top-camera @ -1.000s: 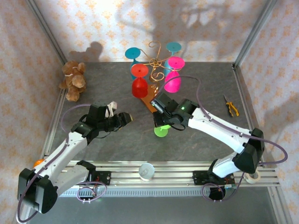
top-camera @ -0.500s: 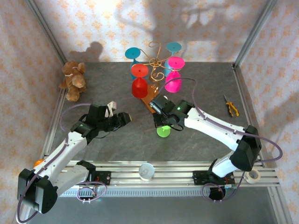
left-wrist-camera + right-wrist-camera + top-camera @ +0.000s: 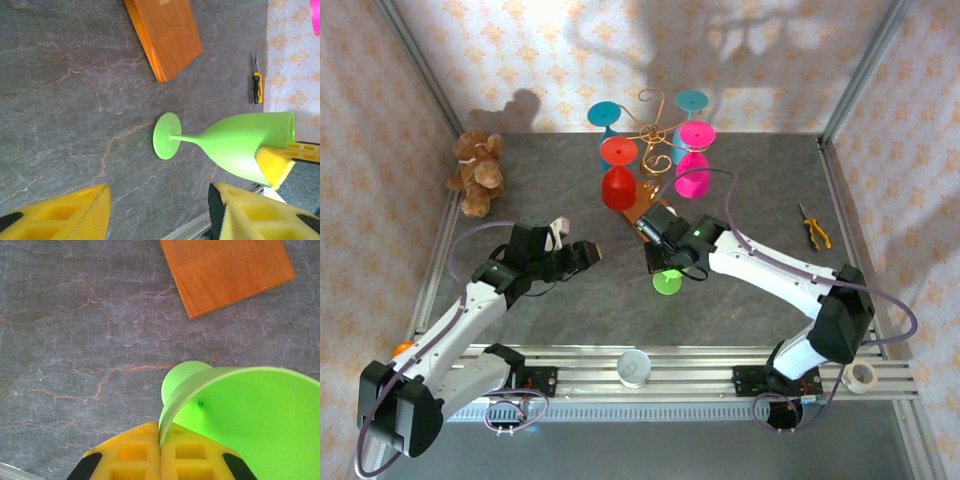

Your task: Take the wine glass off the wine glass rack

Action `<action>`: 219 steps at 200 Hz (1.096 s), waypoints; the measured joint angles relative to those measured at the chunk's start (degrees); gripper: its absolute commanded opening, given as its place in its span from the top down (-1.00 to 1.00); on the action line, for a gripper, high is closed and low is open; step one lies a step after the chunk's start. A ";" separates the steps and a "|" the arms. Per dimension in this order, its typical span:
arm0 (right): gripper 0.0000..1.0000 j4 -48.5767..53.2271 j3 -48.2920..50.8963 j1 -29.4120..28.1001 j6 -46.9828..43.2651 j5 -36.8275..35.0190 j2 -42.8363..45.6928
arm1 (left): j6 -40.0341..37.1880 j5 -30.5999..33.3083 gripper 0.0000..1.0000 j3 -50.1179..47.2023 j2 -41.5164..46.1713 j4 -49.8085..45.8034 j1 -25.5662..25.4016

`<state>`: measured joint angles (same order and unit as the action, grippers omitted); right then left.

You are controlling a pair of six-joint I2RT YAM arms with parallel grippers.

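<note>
Right tool (image 3: 160, 435) pinching wine glass (image 3: 250, 410) rim, arm extended

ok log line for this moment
right gripper: shut on green glass rim | left gripper: open, empty | green glass: off rack, near its wooden base

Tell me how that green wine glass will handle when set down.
Probably light and rigid: the green wine glass looks like opaque plastic. Apt to tip, with a wide bowl over a thin stem and small foot.
</note>
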<state>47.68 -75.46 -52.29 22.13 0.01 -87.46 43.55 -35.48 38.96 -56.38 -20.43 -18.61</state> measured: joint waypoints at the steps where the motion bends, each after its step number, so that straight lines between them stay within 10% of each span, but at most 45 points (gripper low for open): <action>1: 1.00 -0.02 0.00 0.00 0.00 0.00 -0.02 | 0.00 0.02 -0.09 0.00 0.00 0.00 0.00; 219: 0.34 -0.07 -3.43 0.00 1.70 1.01 1.88 | 0.02 -0.02 -0.08 0.59 0.02 -0.04 0.00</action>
<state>47.62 -78.89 -52.29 23.83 1.02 -85.58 43.57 -35.51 39.55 -56.36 -20.47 -18.61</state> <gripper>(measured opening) 0.331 0.543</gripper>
